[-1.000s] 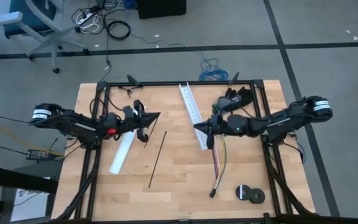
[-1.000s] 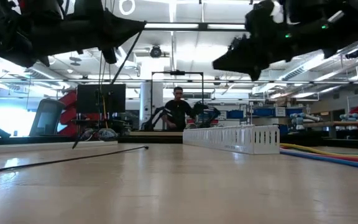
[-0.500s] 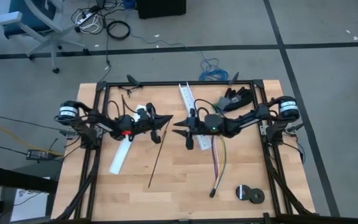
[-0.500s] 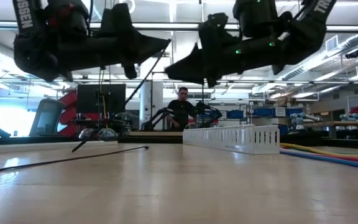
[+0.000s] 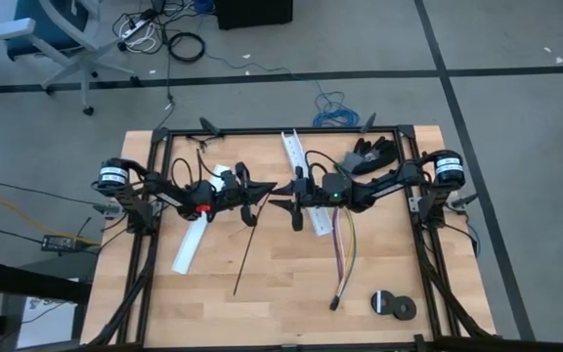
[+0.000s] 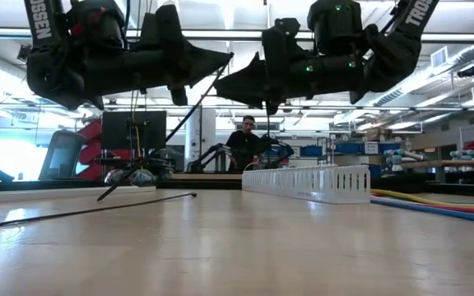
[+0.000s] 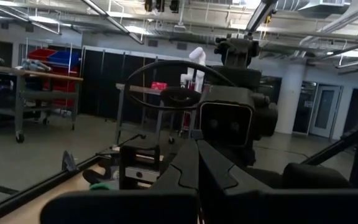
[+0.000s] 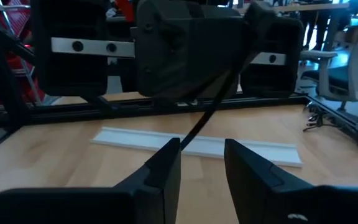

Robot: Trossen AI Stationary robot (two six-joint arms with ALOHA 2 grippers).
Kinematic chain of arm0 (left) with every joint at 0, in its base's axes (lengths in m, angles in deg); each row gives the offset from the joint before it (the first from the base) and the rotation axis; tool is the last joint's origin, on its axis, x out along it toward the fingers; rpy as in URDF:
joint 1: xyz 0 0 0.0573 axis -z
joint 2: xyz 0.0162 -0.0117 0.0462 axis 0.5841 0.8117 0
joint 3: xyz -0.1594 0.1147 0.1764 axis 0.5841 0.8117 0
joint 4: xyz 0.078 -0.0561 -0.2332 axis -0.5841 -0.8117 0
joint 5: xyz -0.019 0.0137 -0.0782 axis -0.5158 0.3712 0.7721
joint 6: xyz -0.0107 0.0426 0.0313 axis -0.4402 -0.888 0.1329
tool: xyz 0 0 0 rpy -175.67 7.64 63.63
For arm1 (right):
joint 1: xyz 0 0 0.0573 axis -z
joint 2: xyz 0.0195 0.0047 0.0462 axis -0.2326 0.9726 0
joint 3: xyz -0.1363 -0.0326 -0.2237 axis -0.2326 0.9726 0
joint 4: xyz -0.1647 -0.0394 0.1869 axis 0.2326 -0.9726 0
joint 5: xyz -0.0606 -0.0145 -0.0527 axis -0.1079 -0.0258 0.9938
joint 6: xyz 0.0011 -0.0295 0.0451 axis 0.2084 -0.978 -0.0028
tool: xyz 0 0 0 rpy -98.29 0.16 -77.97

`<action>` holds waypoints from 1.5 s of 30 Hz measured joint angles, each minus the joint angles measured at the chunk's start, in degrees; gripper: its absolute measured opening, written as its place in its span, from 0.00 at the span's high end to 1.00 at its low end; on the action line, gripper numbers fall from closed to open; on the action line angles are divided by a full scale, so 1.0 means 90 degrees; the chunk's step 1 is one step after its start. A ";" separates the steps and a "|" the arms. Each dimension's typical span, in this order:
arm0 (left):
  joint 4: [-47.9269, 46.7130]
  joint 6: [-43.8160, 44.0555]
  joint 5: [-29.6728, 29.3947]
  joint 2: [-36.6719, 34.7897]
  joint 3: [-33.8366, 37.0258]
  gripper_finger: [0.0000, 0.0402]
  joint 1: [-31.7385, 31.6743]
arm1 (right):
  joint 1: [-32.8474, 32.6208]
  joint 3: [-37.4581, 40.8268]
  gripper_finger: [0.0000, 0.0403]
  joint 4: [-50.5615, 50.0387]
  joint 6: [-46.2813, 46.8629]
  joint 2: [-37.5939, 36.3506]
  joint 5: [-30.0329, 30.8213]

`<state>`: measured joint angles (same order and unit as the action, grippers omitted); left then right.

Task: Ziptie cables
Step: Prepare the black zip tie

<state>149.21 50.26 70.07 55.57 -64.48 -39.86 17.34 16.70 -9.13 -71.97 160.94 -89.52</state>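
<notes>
Cables [image 5: 344, 249] lie on the wooden counter [image 5: 281, 318] just beside the near end of the white slotted channel [image 5: 292, 149]. Their long axis runs from the channel toward the counter's near edge, and the small dark end is nearest that edge. They are below the right arm and no pincer touches them.

On the other side of the channel, a loose ziptie [image 5: 243, 259] lies flat and straight. It slants from beneath the pincers toward the near edge, with its long axis roughly parallel to the cables.

Higher up, above the counter and just beside the channel's middle, the two arms reach level toward each other, nearly tip to tip. The left pincer [image 5: 265, 188] is clamped shut on a second, held ziptie [image 6: 163, 131], which slopes from the fingertips down to the counter on the left arm's side. The right pincer [image 8: 201, 149] faces it with its fingers parted and grips nothing. The held ziptie's upper part runs just above that gap, though contact cannot be judged.

Beyond the counter a person [image 6: 243, 144] stands in the room.
</notes>
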 joint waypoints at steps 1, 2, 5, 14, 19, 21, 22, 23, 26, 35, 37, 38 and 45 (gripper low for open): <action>0.0000 0.0000 0.0000 0.0000 0.0000 1.00 0.0000 | 0.0023 -0.0002 0.72 0.0013 0.0006 0.0000 -0.0045; 0.0000 0.0000 0.0000 0.0000 0.0000 1.00 0.0000 | 0.0039 -0.0015 0.72 0.0017 0.0008 0.0000 -0.0079; -0.0005 0.0000 0.0000 0.0000 -0.0004 1.00 0.0000 | 0.0070 -0.0129 0.72 0.0033 0.0008 0.0000 -0.0177; -0.0005 0.0000 -0.0002 0.0000 -0.0039 1.00 0.0000 | 0.0163 -0.0265 0.82 0.0013 0.0120 0.0000 -0.0425; -0.0010 -0.0064 -0.0002 0.0000 -0.0039 1.00 0.0000 | 0.0163 -0.0265 0.98 -0.0026 -0.0007 0.0000 -0.0414; -0.0018 -0.0055 0.0000 0.0000 -0.0040 0.99 0.0002 | 0.0163 -0.0265 0.99 -0.0036 0.0005 0.0000 -0.0371; -0.0019 0.0002 -0.0003 0.0000 -0.0039 0.98 0.0000 | 0.0161 -0.0265 1.00 -0.0038 0.0005 0.0000 -0.0371; -0.0019 0.0110 -0.0021 0.0000 -0.0041 0.97 0.0000 | 0.0161 -0.0265 1.00 -0.0041 0.0005 0.0000 -0.0371; -0.0046 0.0428 -0.0079 0.0000 -0.0041 0.93 0.0000 | 0.0161 -0.0265 1.00 -0.0056 0.0014 0.0000 -0.0366; -0.0236 0.0375 0.0192 -0.0005 -0.0037 0.67 0.0000 | 0.0151 -0.0257 1.00 -0.0213 0.0175 0.0000 -0.0361; -0.0233 0.0222 0.0181 -0.0040 0.0003 0.62 -0.0004 | 0.0149 -0.0215 1.00 -0.0213 0.0178 0.0000 -0.0352; -0.0227 0.0125 0.0170 -0.0061 0.0026 0.59 -0.0002 | 0.0149 -0.0191 1.00 -0.0218 0.0180 -0.0006 -0.0350; -0.0311 -0.0346 0.0090 -0.0510 0.0251 0.54 0.0010 | 0.0149 0.0252 1.00 -0.0187 0.0297 -0.0308 0.0243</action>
<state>146.41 47.14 70.89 50.98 -62.22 -39.77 18.68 18.98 -10.81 -69.30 158.17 -87.34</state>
